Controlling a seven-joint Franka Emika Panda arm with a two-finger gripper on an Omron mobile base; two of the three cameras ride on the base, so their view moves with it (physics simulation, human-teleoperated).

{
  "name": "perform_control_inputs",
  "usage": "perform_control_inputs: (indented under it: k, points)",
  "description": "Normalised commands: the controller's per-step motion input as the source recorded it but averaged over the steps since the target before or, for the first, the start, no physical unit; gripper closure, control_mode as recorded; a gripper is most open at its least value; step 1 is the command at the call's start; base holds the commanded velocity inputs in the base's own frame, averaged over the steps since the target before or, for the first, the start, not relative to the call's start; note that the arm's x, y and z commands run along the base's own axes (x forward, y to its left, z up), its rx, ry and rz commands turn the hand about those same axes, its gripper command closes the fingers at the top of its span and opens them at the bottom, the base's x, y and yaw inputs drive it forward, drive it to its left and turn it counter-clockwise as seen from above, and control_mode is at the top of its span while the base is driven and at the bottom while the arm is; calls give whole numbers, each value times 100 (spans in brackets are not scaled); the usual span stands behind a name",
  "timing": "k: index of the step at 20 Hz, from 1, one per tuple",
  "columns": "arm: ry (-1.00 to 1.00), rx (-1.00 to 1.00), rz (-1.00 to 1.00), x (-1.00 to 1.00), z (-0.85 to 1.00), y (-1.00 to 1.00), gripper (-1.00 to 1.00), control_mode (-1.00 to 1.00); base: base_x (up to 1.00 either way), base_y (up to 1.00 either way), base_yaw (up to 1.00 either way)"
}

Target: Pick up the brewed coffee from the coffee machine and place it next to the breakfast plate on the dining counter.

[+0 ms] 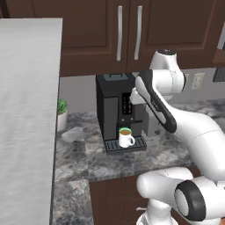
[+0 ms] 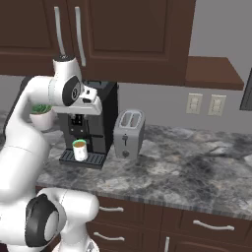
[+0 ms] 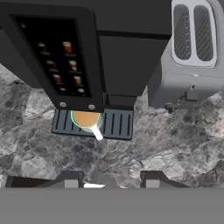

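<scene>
A grey-and-black marble counter (image 2: pixel 187 170) over dark wood drawers carries everything. At its back, against the wall, stands the black coffee machine (image 1: pixel 115 110), its slotted drip tray (image 1: pixel 125 145) flat on the marble. The mug (image 1: pixel 126 138) sits on that tray, so not on the counter itself. In the right base view a silver toaster (image 2: pixel 128 134) stands just beside the machine at 3 o'clock. In the left base view a small potted plant (image 1: pixel 62 113) sits on the counter at the machine's 9 o'clock, near the wall.

A glossy white arm (image 1: pixel 189 127) of rounded, bulbous segments, with dark grey-black joint caps and bands.
</scene>
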Motion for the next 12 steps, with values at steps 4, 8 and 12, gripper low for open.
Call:
perform_control_inputs:
  k: [4, 8, 12]
  points:
    - [-7, 0, 1, -13, -9, 6, -100, -100, 0, 0, 0]
    - [-45, 0, 9, -56, -46, 4, -100, -100, 0, 0, 0]
    - [-34, 0, 17, -56, -66, 0, -100, -100, 0, 0, 0]
